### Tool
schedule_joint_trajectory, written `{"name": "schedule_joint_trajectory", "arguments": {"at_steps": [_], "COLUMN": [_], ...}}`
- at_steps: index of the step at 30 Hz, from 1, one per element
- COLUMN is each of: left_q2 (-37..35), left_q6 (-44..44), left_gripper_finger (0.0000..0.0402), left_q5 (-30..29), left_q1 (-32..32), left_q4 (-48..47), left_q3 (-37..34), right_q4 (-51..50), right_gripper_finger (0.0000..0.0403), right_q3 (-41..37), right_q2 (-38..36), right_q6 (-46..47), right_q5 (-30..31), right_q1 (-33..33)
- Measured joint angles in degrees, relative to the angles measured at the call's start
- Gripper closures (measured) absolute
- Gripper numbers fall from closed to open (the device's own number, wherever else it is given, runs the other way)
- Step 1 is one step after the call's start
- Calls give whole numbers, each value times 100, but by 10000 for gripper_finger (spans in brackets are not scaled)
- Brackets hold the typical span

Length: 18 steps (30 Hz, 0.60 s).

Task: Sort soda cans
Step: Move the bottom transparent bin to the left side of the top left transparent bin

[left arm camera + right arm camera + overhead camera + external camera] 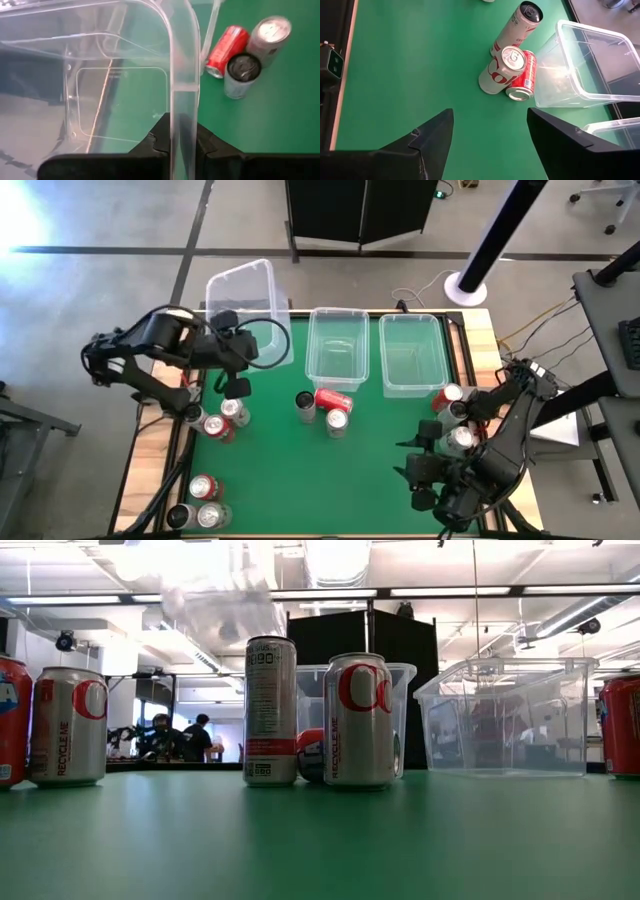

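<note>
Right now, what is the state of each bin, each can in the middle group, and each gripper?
Left clear plastic bin: lifted, tilted, wall gripped.
Middle clear plastic bin: upright, empty.
Right clear plastic bin: upright, empty.
Red soda can: lying down.
Silver-white soda can: standing.
Black-topped slim can: standing.
Left gripper: shut on bin wall.
Right gripper: open, empty.

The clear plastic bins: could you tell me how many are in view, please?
3: one lifted by the left end effector, one mid-table, one to its right.
</note>
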Motion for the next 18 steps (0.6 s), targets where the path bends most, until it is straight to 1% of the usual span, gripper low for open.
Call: {"name": "schedule_joint_trajectory", "arguments": {"at_steps": [5,10,14,18], "left_q2": [-494,-724,-774,-742], "left_q6": [242,702,973,1180], "left_gripper_finger": [396,396,395,395], "left_q5": [290,701,1154,1414], "left_q1": [343,880,1263,1501], "left_q4": [1081,1986,2565,3046], "left_q3": [-1601,-2889,-3678,-4190], "right_q4": [2,6,12,22], "right_gripper_finger": [149,154,156,149], "right_q3": [0,-2,-13,-109], "right_q2": [8,8,8,8], "right_q6": [43,50,49,47], "right_q5": [2,2,3,0], "right_q1": [-110,-238,-308,-430]}}
